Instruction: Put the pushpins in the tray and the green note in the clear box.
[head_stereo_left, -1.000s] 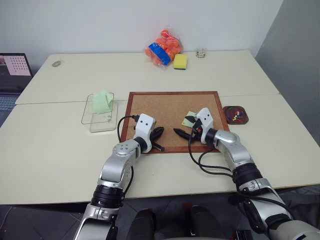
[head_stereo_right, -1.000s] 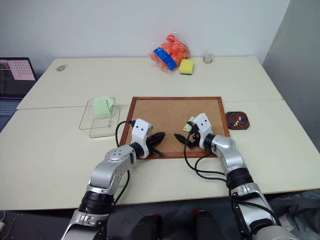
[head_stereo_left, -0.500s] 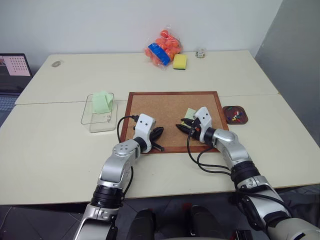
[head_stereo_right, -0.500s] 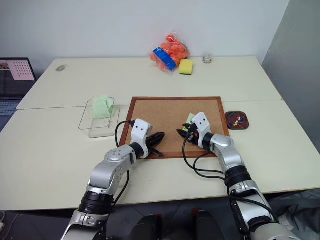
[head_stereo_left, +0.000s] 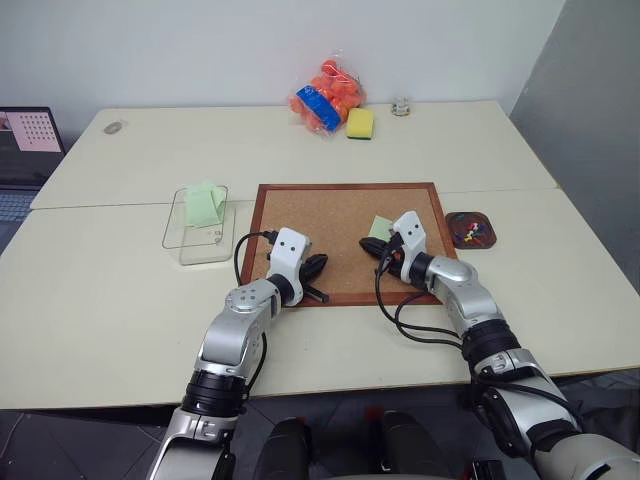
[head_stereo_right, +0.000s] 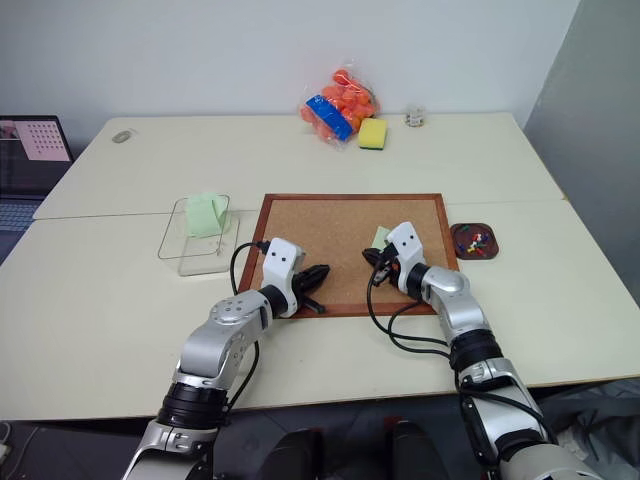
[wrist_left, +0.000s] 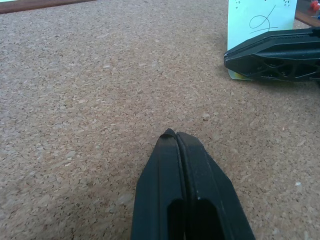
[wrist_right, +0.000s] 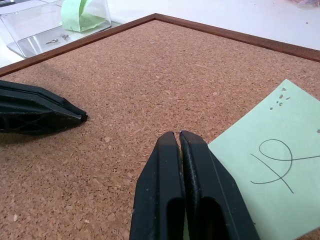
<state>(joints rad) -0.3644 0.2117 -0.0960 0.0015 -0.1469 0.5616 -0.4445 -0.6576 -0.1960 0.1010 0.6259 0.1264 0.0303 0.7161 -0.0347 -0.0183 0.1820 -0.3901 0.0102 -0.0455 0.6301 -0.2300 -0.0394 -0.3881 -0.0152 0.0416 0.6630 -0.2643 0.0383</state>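
The green note (head_stereo_left: 381, 225) lies flat on the corkboard (head_stereo_left: 320, 212), with pen marks on it (wrist_right: 272, 160). My right gripper (head_stereo_left: 366, 243) is shut, its tips (wrist_right: 179, 134) at the note's near corner; the paper's edge runs under the fingers, and a pinch cannot be made out. My left gripper (head_stereo_left: 318, 264) is shut on nothing, its tips (wrist_left: 170, 134) low over bare cork, facing the right one. Pushpins (head_stereo_left: 471, 233) with coloured heads lie in the dark red tray (head_stereo_left: 455, 221) right of the board. The clear box (head_stereo_left: 190, 247) stands left of the board.
A folded mint-green paper (head_stereo_left: 205, 203) leans inside the clear box. At the table's far edge are a bag of orange things (head_stereo_left: 325, 92), a yellow sponge (head_stereo_left: 360, 122) and a small jar (head_stereo_left: 401, 104). A laptop (head_stereo_left: 25, 140) sits at the far left.
The right gripper's fingers have closed from wide open, with the tips now at the note's corner. The left arm has not moved.
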